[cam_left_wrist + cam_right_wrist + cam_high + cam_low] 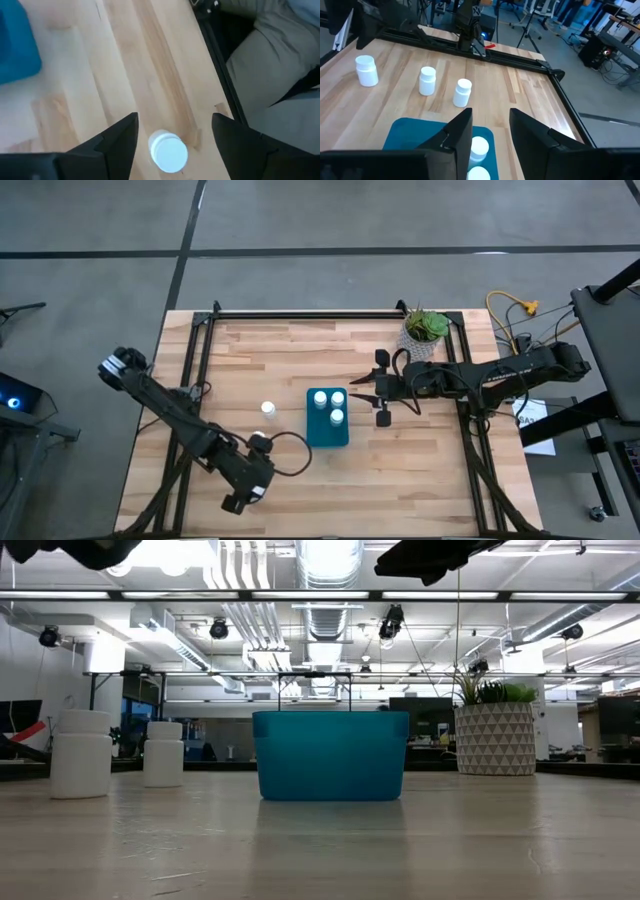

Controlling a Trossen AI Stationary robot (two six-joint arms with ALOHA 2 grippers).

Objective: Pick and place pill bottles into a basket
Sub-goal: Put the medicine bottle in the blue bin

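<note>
The teal basket (326,436) sits mid-table with three white pill bottles standing in it (336,417). Other bottles stand on the wood to its left: one in the open (267,409), three in the right wrist view (427,80). My left arm (190,425) reaches toward the near edge. My left gripper (174,117) hangs open, slanting down over a standing bottle (169,150), a finger on each side and well clear of its cap. My right gripper (490,115) is open and holds nothing. It hovers at the basket's right side (362,388).
A white patterned pot with a green plant (425,332) stands at the far right corner. Black frame rails (300,313) run along the table's edges. Grey cloth (280,50) shows just past the near rail. Bare wood lies right of the basket.
</note>
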